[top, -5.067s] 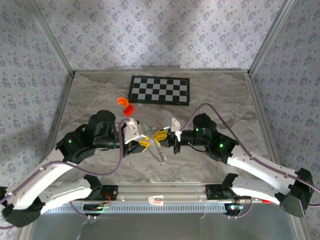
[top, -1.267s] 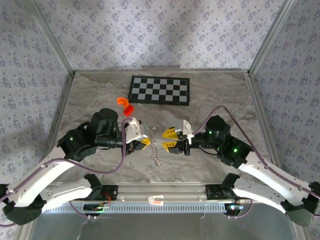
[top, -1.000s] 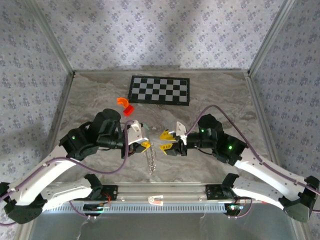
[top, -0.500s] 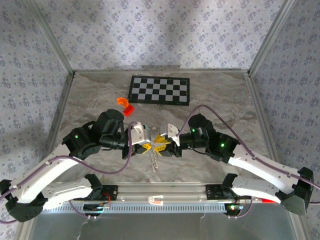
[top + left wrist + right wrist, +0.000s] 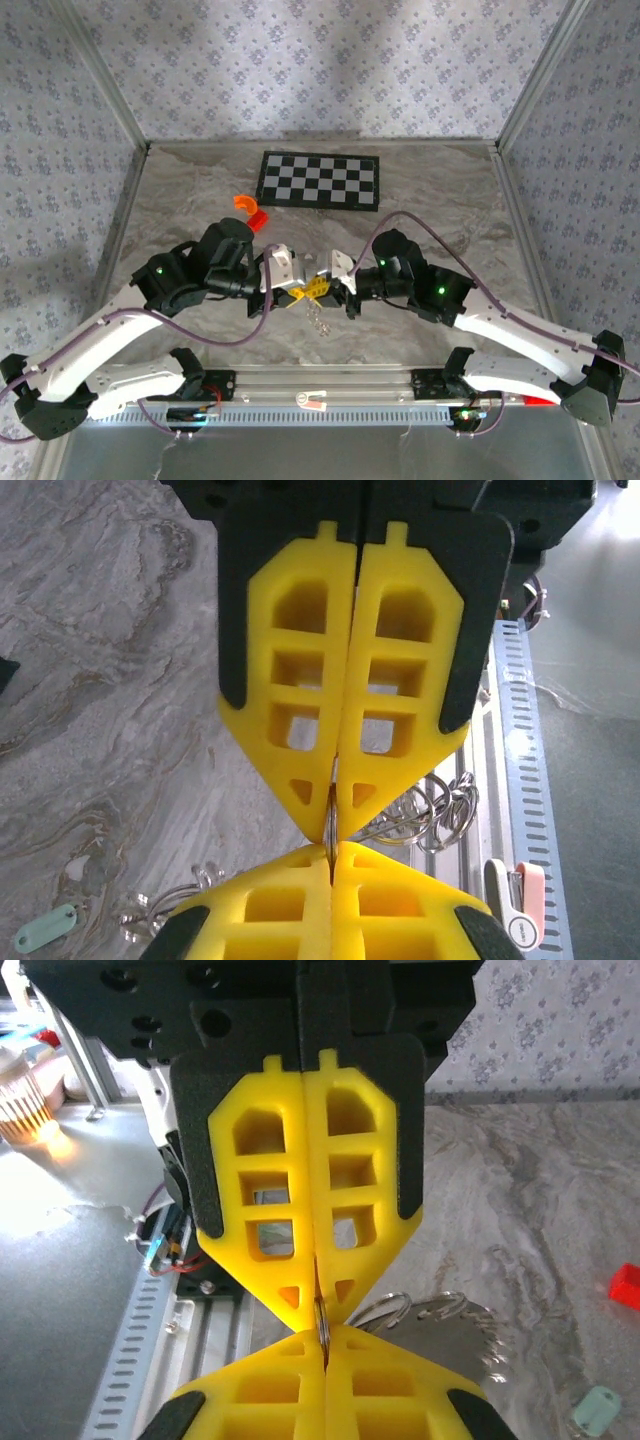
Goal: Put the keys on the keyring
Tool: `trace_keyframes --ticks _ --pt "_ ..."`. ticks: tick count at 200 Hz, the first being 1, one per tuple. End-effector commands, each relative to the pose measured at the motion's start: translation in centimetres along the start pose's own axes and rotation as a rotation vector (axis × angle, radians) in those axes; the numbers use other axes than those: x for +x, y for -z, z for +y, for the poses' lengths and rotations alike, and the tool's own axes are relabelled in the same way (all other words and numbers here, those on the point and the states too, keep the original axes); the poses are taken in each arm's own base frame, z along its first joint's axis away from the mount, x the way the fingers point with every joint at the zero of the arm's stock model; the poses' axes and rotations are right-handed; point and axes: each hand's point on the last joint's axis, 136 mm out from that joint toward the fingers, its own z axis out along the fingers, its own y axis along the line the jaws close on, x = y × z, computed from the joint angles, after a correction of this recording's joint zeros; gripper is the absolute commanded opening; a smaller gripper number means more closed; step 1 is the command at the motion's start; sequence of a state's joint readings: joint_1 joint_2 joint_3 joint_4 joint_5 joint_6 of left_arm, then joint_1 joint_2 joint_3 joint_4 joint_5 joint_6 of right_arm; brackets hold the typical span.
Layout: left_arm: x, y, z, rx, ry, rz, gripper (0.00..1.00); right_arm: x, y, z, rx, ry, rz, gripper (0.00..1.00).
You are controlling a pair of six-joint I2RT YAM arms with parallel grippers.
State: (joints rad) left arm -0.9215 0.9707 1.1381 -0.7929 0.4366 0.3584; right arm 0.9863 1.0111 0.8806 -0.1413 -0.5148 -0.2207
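Observation:
My two grippers meet tip to tip above the middle of the table. The left gripper (image 5: pixel 296 293) (image 5: pixel 335 805) is shut on a thin metal ring of the keyring (image 5: pixel 319 318). The right gripper (image 5: pixel 328 287) (image 5: pixel 320 1310) is shut on the same ring from the opposite side. Silvery rings (image 5: pixel 445 815) (image 5: pixel 400 1310) and chain hang just below the yellow fingertips. The pale teal key (image 5: pixel 45 927) (image 5: pixel 597 1405) lies flat on the marble, apart from both grippers.
A checkerboard (image 5: pixel 320 180) lies at the back. An orange curved piece (image 5: pixel 245 203) and a red piece (image 5: pixel 257 221) (image 5: pixel 625 1285) sit behind the left arm. A slotted rail (image 5: pixel 320 383) with a white-and-pink clip (image 5: pixel 312 400) runs along the near edge.
The right gripper has moved left to meet the left gripper and shut on the ring. The left gripper shifted slightly right and shut, with the chain hanging below.

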Motion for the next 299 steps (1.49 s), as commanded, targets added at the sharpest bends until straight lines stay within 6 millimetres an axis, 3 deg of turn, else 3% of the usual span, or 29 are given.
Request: trace_keyframes --ticks 1,19,51,84,114,156,219,299 --pt "-2.1 1.0 -0.3 -0.002 -0.05 -0.07 0.0 -1.4 0.2 -0.5 0.034 0.032 -0.028 0.0" --pt "-2.4 1.3 -0.2 -0.02 -0.046 -0.095 0.0 -1.7 0.4 -0.6 0.051 0.04 -0.047 0.0" --pt "-3.4 2.1 -0.5 -0.035 -0.032 -0.19 0.18 -2.8 1.1 -0.4 0.05 0.048 -0.12 0.0" --pt "-4.6 3.2 -0.8 -0.046 -0.005 -0.314 0.23 -4.8 2.1 -0.5 0.039 0.018 -0.27 0.0" --pt "-5.7 4.0 -0.8 -0.063 0.005 -0.414 0.24 -6.9 3.7 -0.7 0.023 -0.008 -0.427 0.0" --pt "-6.4 4.6 -0.4 -0.094 0.01 -0.487 0.26 -8.3 5.1 -1.0 -0.001 -0.04 -0.536 0.0" --pt "-7.3 5.2 0.6 -0.161 0.003 -0.564 0.26 -9.0 5.7 -0.6 -0.033 -0.037 -0.587 0.0" --pt "-8.7 5.8 0.2 -0.131 -0.008 -0.62 0.26 -8.7 5.6 -0.3 -0.051 -0.037 -0.587 0.0"
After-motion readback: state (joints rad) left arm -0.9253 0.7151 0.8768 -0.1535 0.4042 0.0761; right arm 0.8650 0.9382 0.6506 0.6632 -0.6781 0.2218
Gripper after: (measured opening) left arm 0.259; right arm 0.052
